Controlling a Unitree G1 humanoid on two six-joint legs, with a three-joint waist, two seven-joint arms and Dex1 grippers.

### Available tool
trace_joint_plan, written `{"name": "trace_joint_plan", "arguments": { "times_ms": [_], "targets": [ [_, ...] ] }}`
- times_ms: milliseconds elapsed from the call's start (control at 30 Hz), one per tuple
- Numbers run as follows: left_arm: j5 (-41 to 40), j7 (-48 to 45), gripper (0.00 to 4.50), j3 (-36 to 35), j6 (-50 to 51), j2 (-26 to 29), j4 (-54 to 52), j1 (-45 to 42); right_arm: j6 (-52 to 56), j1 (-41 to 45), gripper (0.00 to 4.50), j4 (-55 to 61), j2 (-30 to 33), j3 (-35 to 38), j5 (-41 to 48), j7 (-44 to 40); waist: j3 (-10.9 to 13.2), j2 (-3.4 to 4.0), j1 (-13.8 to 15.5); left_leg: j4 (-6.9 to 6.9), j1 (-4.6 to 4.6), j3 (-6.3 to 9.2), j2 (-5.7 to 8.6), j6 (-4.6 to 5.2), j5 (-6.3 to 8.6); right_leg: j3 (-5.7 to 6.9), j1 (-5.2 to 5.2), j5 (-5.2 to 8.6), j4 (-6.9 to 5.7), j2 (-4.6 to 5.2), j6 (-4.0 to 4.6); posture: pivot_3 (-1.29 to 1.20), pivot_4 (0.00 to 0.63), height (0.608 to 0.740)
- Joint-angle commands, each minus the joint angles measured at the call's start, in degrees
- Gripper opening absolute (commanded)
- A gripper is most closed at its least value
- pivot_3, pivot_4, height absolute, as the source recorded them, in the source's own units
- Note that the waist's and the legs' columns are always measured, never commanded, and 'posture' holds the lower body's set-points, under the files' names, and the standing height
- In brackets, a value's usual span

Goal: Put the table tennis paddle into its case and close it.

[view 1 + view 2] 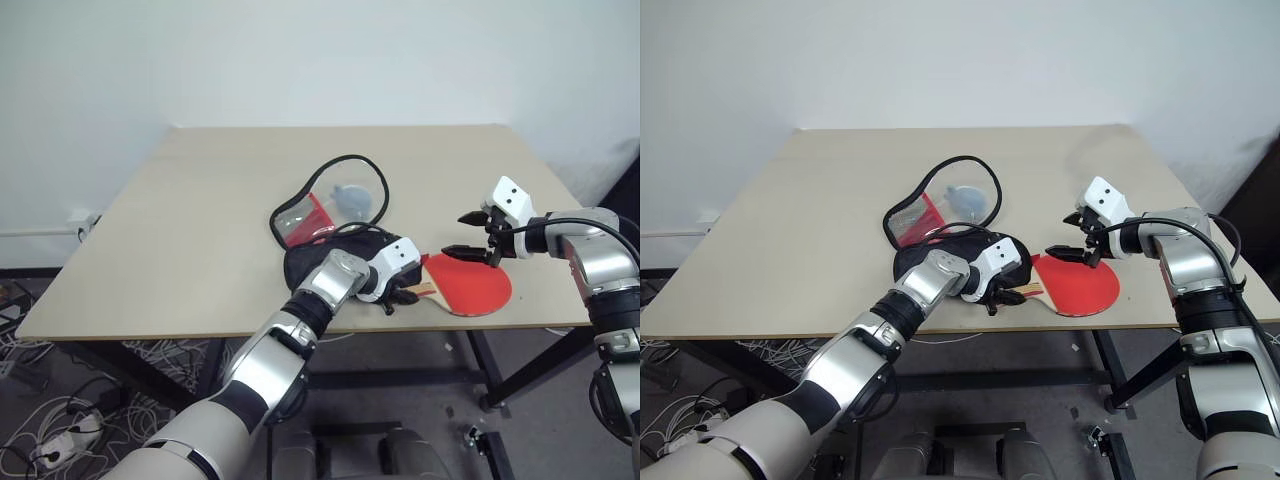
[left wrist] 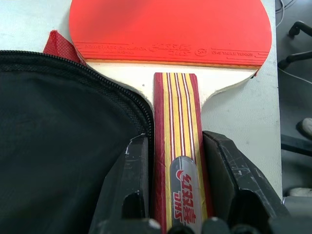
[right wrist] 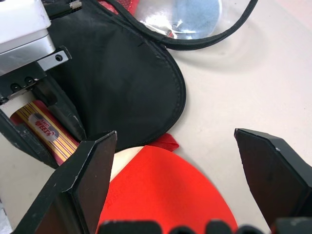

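I have the table tennis paddle (image 1: pixel 468 285) lying flat near the front edge of the tabletop (image 1: pixel 200 230), toward its right front corner, red face up, with the handle (image 2: pixel 178 161) pointing at the case (image 1: pixel 330 262) just beside it. My left gripper (image 2: pixel 177 195) straddles that handle, one finger on each side and right against the wood, so I read it as closing onto the handle, though I cannot tell whether it is clamped firm. My right gripper (image 1: pixel 468 236) hangs just over the blade with its jaws spread wide, holding nothing. The paddle should handle as light and rigid: the striped wooden handle is the place to take it, narrow, flat-sided and grippy enough for two fingers, while the smooth rubber face is best left unpinched. The pale wood shoulder between handle and rubber looks bare and hard. The case is the awkward one, I judge: soft black woven fabric with a zip rim, limp, likely to fold or slide instead of holding its mouth open. Its lid (image 1: pixel 330 195) lies flipped back toward the middle of the tabletop, a clear panel ringed by black piping with red lining showing, and a small red tab (image 2: pixel 59 46) pokes out beside the paddle's shoulder.
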State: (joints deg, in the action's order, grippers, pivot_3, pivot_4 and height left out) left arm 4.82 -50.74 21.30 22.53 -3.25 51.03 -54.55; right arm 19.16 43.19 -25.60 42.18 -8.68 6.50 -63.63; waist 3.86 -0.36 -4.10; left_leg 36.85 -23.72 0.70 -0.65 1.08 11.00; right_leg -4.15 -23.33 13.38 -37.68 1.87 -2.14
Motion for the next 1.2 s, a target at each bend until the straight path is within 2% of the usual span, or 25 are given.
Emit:
{"name": "trace_joint_plan", "arguments": {
  "times_ms": [33,200,267,433,733,1200],
  "targets": [
    [0.3,-1.3,1.23,0.3,-1.6,0.0,-2.0,0.2,-1.0,1.6,4.21,0.6,0.2,1.5,-0.5,0.8,0.0,0.0,0.0,0.0,0.0,0.0,0.0,0.0,0.0,0.0,0.0,0.0,0.0,0.0,0.0,0.0,0.0,0.74],
    [0.4,-0.7,1.23,0.1,-2.3,0.0,-2.1,0.4,-0.9,1.2,4.21,1.1,-0.1,1.6,-0.4,1.4,0.0,0.0,0.0,0.0,0.0,0.0,0.0,0.0,0.0,-0.01,-0.01,0.0,0.0,0.0,0.0,0.0,0.0,0.74],
    [0.2,0.0,1.95,-0.4,-2.3,0.0,-2.2,0.6,-0.7,0.7,4.21,1.9,-0.3,1.6,-0.2,1.8,0.0,0.0,0.0,0.0,0.0,0.0,0.0,0.0,0.0,-0.01,-0.01,0.0,0.0,0.0,0.0,0.0,0.0,0.74],
    [-0.8,-0.9,3.26,-1.0,-0.9,0.4,-4.1,1.4,-0.5,0.0,4.21,2.9,-1.0,1.6,0.0,2.8,0.0,0.0,0.0,0.0,0.0,-0.01,0.0,0.0,0.0,-0.01,-0.01,0.0,0.0,0.0,0.0,0.0,0.0,0.74],
    [-1.5,-5.9,3.26,1.1,5.0,2.0,-12.9,4.1,-0.7,-0.5,4.21,3.3,-2.6,2.1,0.2,5.0,0.0,0.0,0.0,-0.01,-0.02,-0.02,0.0,0.0,0.0,-0.03,-0.02,0.0,-0.01,0.0,0.0,0.0,0.0,0.74],
    [-1.0,-5.0,3.26,2.9,8.1,2.7,-14.6,4.6,-1.4,0.2,4.21,2.6,-3.3,2.1,0.1,6.3,0.0,0.0,0.0,-0.01,-0.02,-0.01,0.0,0.03,0.01,-0.03,-0.02,0.0,0.0,0.0,-0.02,0.0,0.0,0.74]
  ]
}}
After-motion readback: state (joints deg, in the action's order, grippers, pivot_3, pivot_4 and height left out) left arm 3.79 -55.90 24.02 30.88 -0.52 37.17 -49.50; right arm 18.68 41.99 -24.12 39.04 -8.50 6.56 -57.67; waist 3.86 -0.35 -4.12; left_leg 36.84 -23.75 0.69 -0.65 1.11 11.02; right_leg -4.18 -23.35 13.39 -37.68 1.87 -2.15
